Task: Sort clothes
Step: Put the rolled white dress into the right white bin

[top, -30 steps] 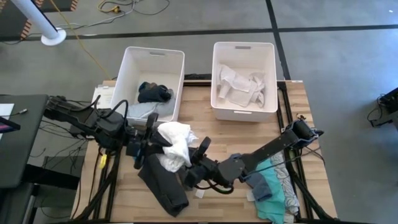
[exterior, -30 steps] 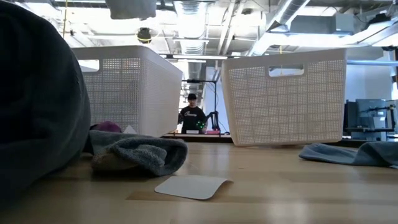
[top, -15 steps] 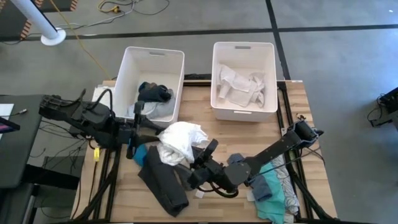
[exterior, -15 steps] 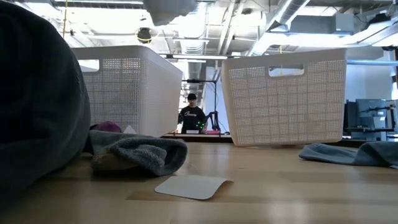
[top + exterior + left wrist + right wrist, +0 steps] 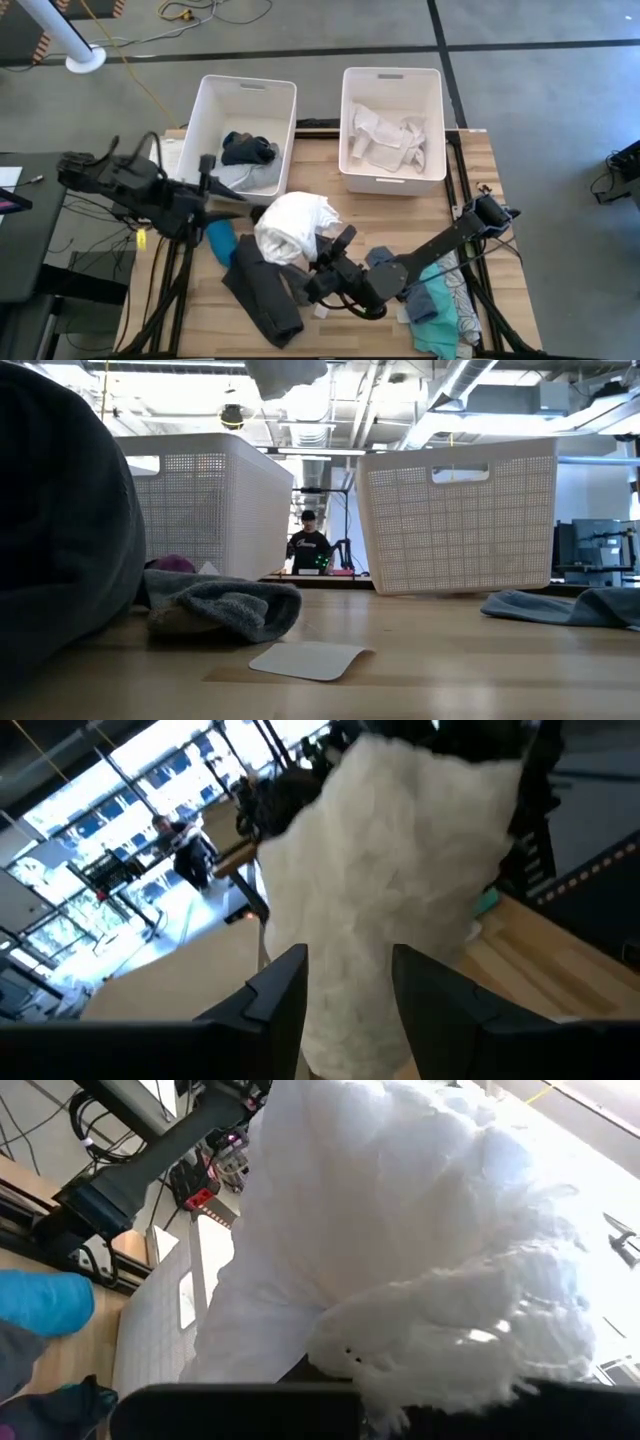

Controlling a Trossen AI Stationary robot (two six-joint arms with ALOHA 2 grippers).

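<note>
Table [image 5: 470,180]: we see a light wooden top on a dark frame.
Left bin [image 5: 213,105]: white plastic, standing at the table's far edge.
Right bin [image 5: 432,120]: white plastic, beside the left bin with a gap between them; perforated walls in our low view.
White card [image 5: 308,659]: lying flat on the tabletop.
Person [image 5: 308,545]: we see one in dark clothing in the room beyond the table.
White pole base [image 5: 86,60]: on the grey floor.

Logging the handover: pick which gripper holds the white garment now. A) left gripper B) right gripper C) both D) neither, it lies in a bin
B: the right gripper is shut on the white garment, which bulges right above its fingers in its wrist view, while the left gripper has its fingers apart, beside the cloth.
</note>
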